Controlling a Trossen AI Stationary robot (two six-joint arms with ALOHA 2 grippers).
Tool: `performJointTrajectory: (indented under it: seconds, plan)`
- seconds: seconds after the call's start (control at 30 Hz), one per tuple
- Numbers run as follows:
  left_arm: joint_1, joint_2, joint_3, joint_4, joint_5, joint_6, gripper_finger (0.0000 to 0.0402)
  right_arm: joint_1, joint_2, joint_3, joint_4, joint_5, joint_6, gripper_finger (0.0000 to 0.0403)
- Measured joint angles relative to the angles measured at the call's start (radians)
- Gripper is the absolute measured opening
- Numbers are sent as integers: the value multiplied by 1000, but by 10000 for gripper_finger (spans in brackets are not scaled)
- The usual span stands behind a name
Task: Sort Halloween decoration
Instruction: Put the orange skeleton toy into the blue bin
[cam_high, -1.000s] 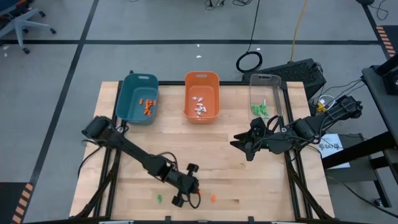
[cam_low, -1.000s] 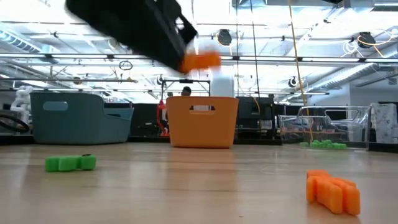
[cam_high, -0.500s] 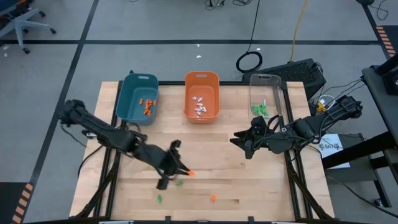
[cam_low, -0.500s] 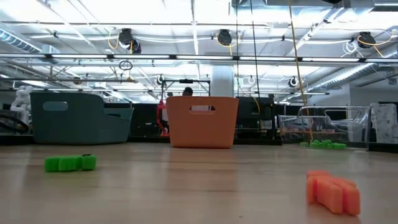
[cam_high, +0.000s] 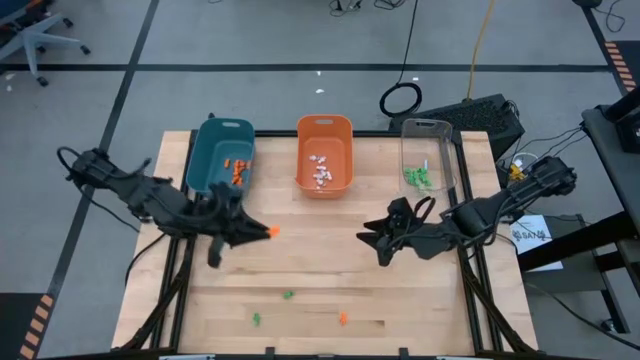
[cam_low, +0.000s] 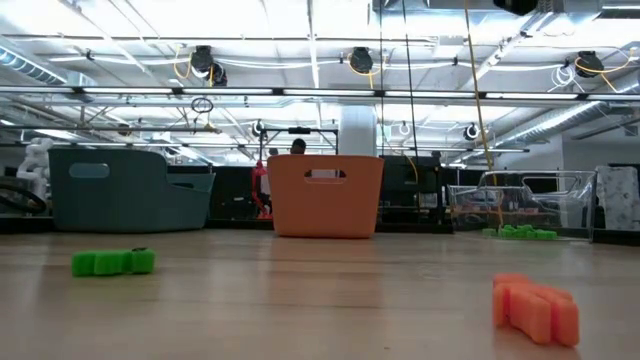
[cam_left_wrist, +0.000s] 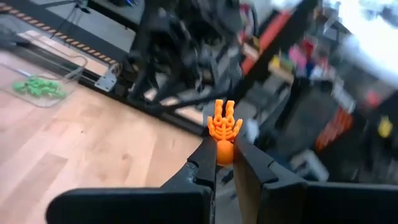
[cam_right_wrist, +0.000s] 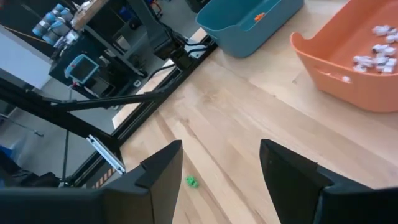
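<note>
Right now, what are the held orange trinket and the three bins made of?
Orange trinket in the left gripper: likely matte moulded plastic, uniform colour. Teal bin and orange bin: opaque plastic, smooth rounded walls. Clear bin: transparent plastic, green pieces visible through it.

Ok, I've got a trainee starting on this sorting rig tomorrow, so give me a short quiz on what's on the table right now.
1. True or false: the left gripper is empty.
2. Which bin holds the white trinkets? A teal bin B orange bin C clear bin
3. How many loose trinkets lie on the table's near side, and in what colours?

Key
1. False. Its fingers are shut on an orange trinket.
2. B
3. Three: two green, one orange.

The right gripper waits open at mid-table.
</note>
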Motion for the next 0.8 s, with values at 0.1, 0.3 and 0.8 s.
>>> performJointTrajectory:
  seconds: [0.1, 0.3, 0.8]
  plan:
    - [0, -40, 0, 7, -24, -79, 28, 0, 25, 0, 26, -1, 0, 200]
    - [0, -90, 0, 25, -65, -198, 28, 0, 63, 0, 61, -2, -2, 200]
    - [2, -145, 1, 18, -109, -328, 29, -2, 73, 0, 58, -3, -52, 200]
